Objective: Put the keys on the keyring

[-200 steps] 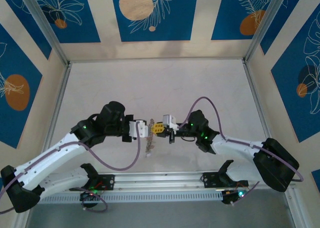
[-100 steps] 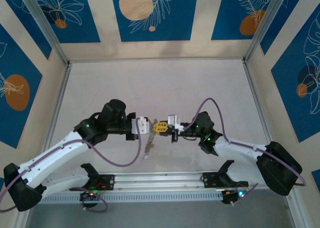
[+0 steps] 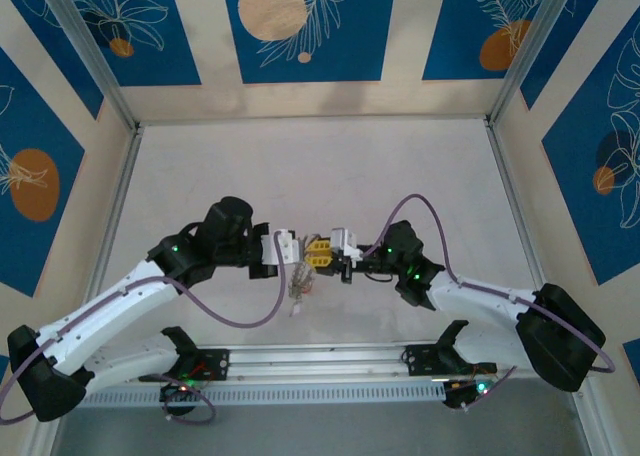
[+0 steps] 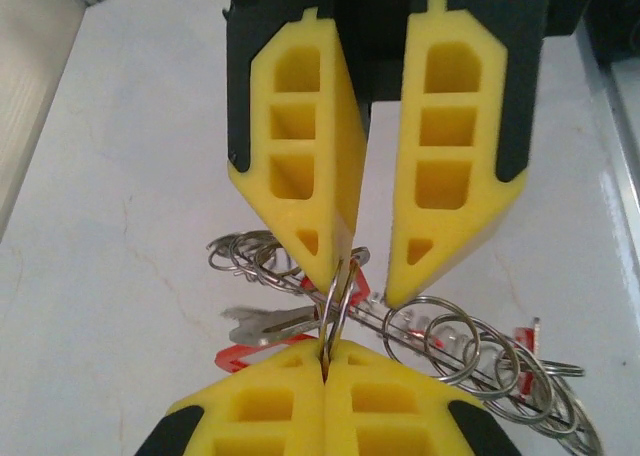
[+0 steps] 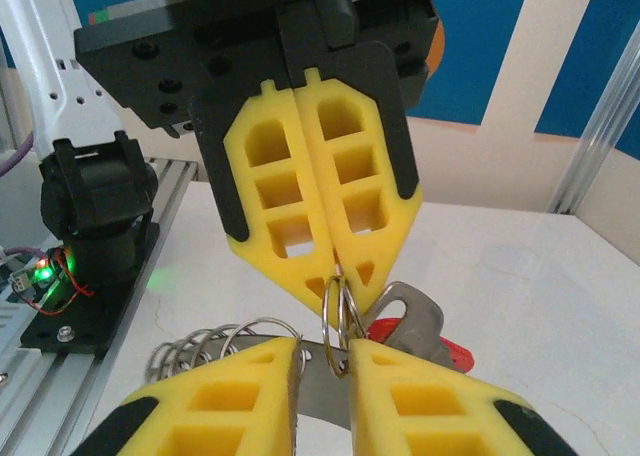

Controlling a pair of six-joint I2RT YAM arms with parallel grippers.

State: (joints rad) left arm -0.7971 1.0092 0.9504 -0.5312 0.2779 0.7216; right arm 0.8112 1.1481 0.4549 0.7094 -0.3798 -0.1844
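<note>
Grip comes first here: the left gripper (image 4: 325,361) has its jaws pressed fully together on the keyring (image 4: 336,304). They pinch the thin double wire only at their tips, so the ring stands edge-on and rises straight out of the pinch. Beside and beyond these jaws lies the rest of the bunch, with many small loops (image 4: 455,341) threaded in a row and red keys (image 4: 240,357) among them, above the table (image 4: 120,226). Whether the bunch touches the table I cannot tell. To the right, the right gripper (image 5: 322,361) faces the left one tip to tip. Its jaws stand a little apart, with the far part of the keyring in the gap between them, and whether a pad touches the wire I cannot tell. I judge that the step in hand is sharing the ring between the two grippers, so that one holds it while the other works on it. To do it well, the left jaws should neither loosen nor twist, because the wire is thin and the hold is shallow. The right jaws should close on the wire just beyond the left tips, not on them, and square to the plane of the ring, since an angled pinch could turn the ring out. The bunch adds weight and may swing, so every move should be slow.
</note>
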